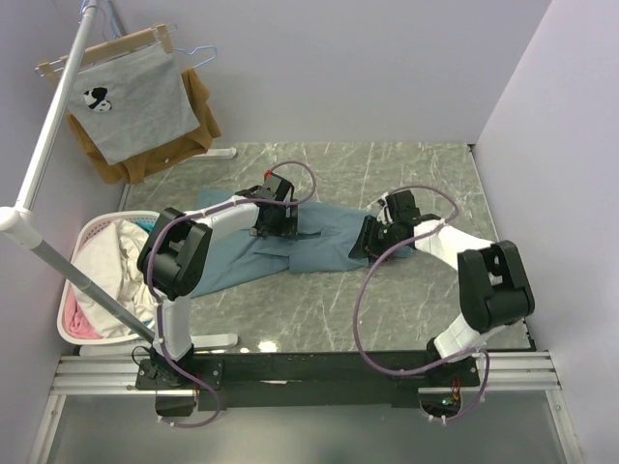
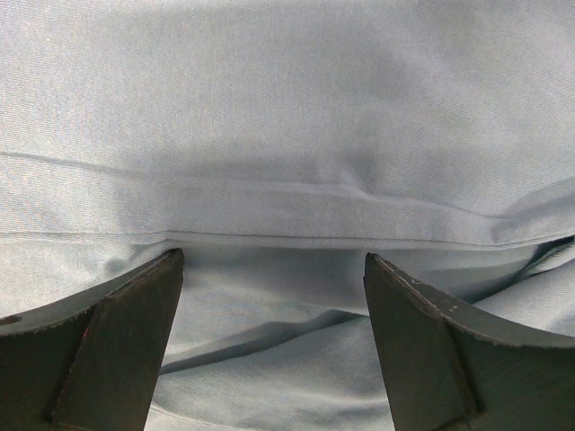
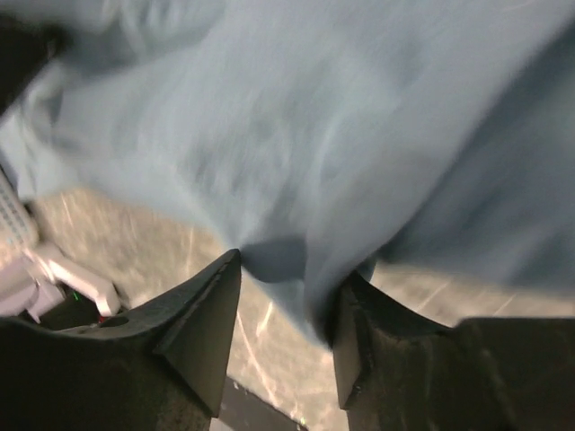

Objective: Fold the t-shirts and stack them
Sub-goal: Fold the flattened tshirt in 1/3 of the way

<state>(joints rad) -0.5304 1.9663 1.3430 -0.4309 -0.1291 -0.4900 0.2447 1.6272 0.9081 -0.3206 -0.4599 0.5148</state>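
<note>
t-shirt [image 1: 321,247] rumpled (teal); on table [image 1: 319,314]

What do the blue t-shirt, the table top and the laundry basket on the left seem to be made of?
Blue t-shirt: soft cloth, likely cotton, matt; a fine weave, a stitched hem and soft folds show.
Table top: looks like grey marble with pale veins, smooth; it may only be a printed laminate.
Laundry basket: probably white plastic, judging by its smooth, rounded rim.

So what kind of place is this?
Probably a robot test booth set up like a laundry corner: a laundry basket of clothes, a grey shirt on a rail, and a teal t-shirt on the table.
</note>
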